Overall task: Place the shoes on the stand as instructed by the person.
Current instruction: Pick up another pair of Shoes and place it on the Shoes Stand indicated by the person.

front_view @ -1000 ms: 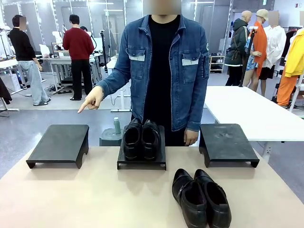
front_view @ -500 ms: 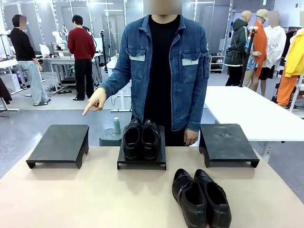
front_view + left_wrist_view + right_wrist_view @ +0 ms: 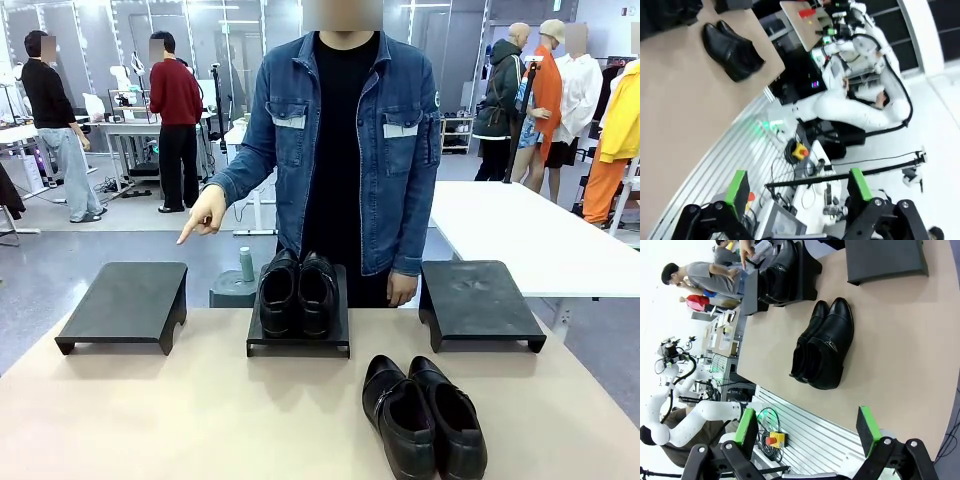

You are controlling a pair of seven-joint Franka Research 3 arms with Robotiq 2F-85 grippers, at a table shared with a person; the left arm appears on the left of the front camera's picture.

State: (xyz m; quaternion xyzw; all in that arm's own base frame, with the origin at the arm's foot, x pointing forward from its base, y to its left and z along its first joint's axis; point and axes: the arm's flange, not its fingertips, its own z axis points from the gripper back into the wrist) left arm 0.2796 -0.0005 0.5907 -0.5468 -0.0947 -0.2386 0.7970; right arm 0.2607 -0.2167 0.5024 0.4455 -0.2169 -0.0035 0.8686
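Note:
One pair of black shoes (image 3: 298, 292) stands on the middle stand (image 3: 298, 343). The other pair of shoes (image 3: 425, 415) lies on the table near its front edge, right of centre, toes away from me. The person (image 3: 340, 130) in a denim jacket stands behind the middle stand, one hand (image 3: 205, 212) pointing down toward the bare left stand (image 3: 125, 300). My left gripper (image 3: 799, 186) hangs open off the table's edge, with the loose shoes (image 3: 732, 45) far off. My right gripper (image 3: 807, 429) is open too, short of the loose shoes (image 3: 822, 347).
A bare right stand (image 3: 480, 300) sits at the far right of the tan table (image 3: 180, 410). A white table (image 3: 520, 235) stands behind it. Other people work at benches farther back.
The person's pointing hand has shifted slightly toward the middle while still aimed at the left stand. Shoes and stands have not moved.

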